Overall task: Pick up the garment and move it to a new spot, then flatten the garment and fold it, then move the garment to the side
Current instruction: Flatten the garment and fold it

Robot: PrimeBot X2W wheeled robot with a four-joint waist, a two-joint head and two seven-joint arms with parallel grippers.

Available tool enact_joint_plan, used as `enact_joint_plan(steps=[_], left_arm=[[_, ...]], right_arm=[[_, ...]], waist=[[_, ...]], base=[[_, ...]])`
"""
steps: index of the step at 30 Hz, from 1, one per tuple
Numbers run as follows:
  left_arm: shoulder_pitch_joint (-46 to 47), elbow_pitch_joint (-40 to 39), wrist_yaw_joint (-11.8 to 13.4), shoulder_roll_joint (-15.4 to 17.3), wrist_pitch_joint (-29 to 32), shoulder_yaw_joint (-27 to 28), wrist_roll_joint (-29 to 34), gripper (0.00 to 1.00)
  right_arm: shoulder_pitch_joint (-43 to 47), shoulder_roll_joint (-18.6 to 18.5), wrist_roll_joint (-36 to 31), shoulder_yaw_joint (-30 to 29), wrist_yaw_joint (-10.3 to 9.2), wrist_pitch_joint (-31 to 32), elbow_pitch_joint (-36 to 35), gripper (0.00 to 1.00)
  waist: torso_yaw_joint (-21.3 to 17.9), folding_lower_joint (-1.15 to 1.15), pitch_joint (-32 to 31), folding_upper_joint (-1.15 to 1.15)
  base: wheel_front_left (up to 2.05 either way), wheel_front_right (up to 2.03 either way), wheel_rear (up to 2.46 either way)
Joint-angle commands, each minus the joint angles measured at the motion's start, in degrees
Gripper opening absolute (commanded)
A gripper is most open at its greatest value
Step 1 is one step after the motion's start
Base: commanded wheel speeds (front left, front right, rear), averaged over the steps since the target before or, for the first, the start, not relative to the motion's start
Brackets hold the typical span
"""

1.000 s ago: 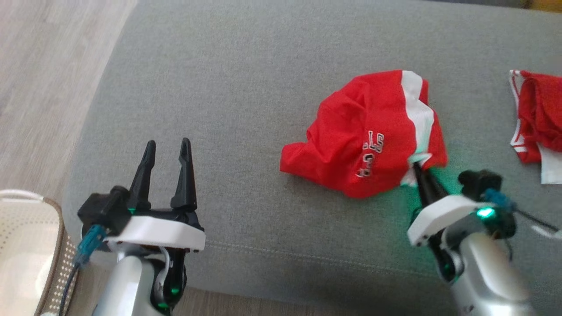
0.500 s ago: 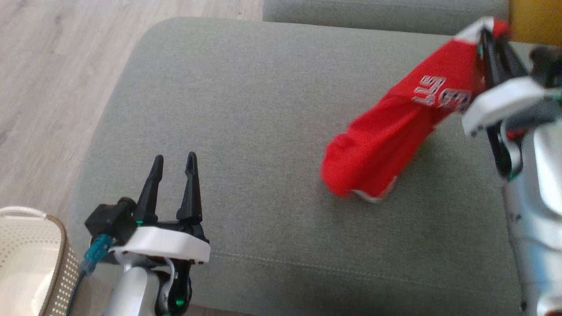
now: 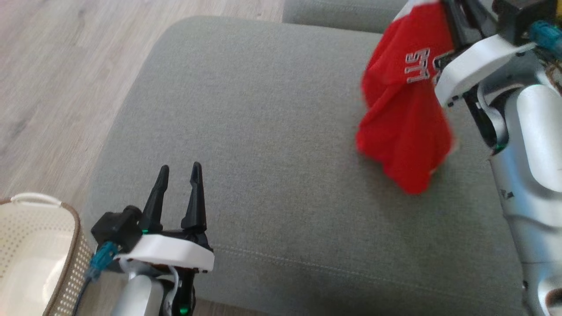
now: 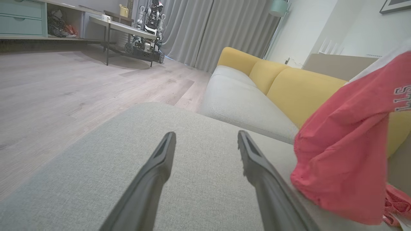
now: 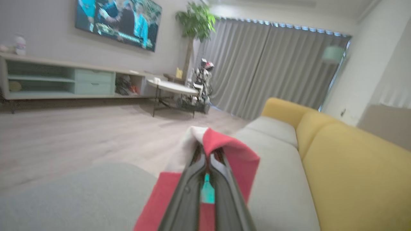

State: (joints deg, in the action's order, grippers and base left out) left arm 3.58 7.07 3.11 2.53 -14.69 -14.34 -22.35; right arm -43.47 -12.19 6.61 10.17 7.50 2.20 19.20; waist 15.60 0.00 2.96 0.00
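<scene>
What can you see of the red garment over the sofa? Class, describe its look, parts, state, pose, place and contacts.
The red garment is soft, thin-looking cloth, crumpled, with a white band at its top edge and pale outlined lettering on one face. It hangs bunched from the right gripper, whose jaws are shut on the white-trimmed edge, above the grey sofa cushion. Whether its lowest fold touches the cushion cannot be told.

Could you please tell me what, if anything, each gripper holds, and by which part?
The right gripper is shut on the garment, pinching a bunched edge by its white trim; the rest hangs below. The left gripper is open and empty.
</scene>
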Motion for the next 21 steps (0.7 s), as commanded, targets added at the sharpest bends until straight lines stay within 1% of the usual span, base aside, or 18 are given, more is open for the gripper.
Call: enact_joint_plan(steps=[1, 4, 9, 13, 16, 17, 19, 21], left_arm=[[2.8, -2.1, 0.1, 0.3, -0.3, 1.2, -0.3, 1.0], [3.9, -2.0, -0.1, 0.3, -0.3, 0.0, -0.7, 1.0], [5.7, -2.1, -0.1, 0.3, -0.3, -2.6, -2.0, 1.0], [6.5, -2.6, 0.6, 0.3, -0.3, -4.3, -3.3, 1.0], [6.9, -3.1, 1.1, 0.3, -0.3, -5.3, -4.2, 1.0], [6.9, -3.1, 1.1, 0.3, -0.3, -5.3, -4.2, 1.0], [7.1, -3.4, 1.4, 0.3, -0.3, -5.9, -4.6, 1.0], [7.3, -3.7, 1.6, 0.3, -0.3, -6.2, -4.9, 1.0]], right_arm=[[-3.4, -0.4, 0.1, 0.8, -0.01, 0.8, 1.0, 0.0], [-6.7, -2.0, -0.9, 1.6, -0.01, 0.7, 7.9, 0.0], [-14.9, -4.4, -3.1, 1.1, -0.01, -2.3, 19.6, 0.0], [-21.3, -5.5, -6.1, 0.7, -0.01, -5.5, 27.2, 0.0], [-24.6, -6.2, -9.4, -1.9, -0.01, -7.2, 32.8, 0.0], [-24.6, -6.2, -9.4, -1.9, -0.01, -7.2, 32.8, 0.0], [-26.0, -6.0, -11.5, -3.4, -0.01, -7.4, 36.4, 1.0], [-26.7, -6.0, -14.2, -4.1, -0.01, -6.3, 39.8, 1.0]], waist=[[0.9, 0.0, 1.3, 0.0], [2.5, 0.0, 3.2, 0.0], [6.5, 0.0, 6.6, 0.0], [9.3, 0.0, 9.0, 0.0], [11.0, 0.0, 10.4, 0.0], [11.0, 0.0, 10.4, 0.0], [11.6, 0.0, 11.2, 0.0], [11.8, 0.0, 11.8, 0.0]], base=[[0.0, 0.0, 0.0], [0.0, 0.0, 0.0], [0.0, 0.0, 0.0], [0.0, 0.0, 0.0], [0.0, 0.0, 0.0], [0.0, 0.0, 0.0], [0.0, 0.0, 0.0], [0.0, 0.0, 0.0]])
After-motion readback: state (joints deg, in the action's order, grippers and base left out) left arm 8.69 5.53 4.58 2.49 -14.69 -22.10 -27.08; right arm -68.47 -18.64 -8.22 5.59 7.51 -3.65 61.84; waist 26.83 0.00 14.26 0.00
